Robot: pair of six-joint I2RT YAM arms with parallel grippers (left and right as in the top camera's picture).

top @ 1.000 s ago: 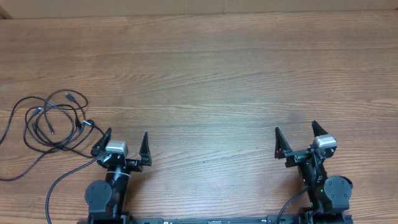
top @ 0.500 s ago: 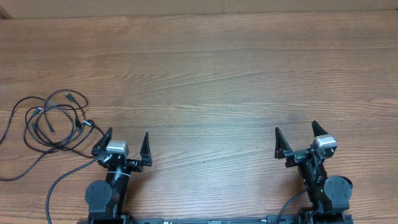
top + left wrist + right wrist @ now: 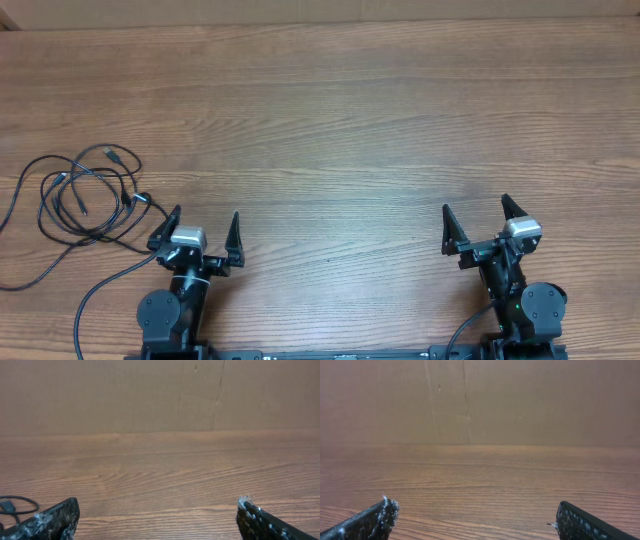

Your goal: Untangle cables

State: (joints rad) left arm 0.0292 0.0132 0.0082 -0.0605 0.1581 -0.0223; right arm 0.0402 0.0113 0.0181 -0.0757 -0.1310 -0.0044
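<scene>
The cables (image 3: pixel 85 195) lie as a loose tangle of thin black cords with small plug ends at the left edge of the wooden table; a long strand trails toward the front left. A bit of one loop shows at the lower left of the left wrist view (image 3: pixel 17 506). My left gripper (image 3: pixel 205 227) is open and empty, just right of the tangle near the front edge. My right gripper (image 3: pixel 477 218) is open and empty at the front right, far from the cables. Both wrist views show only bare wood between the fingertips.
The wooden table (image 3: pixel 330 120) stretches across the whole view. A brown cardboard wall (image 3: pixel 150 395) stands along its far edge, also seen in the right wrist view (image 3: pixel 480 400). Thicker black wires run from the arm bases at the front.
</scene>
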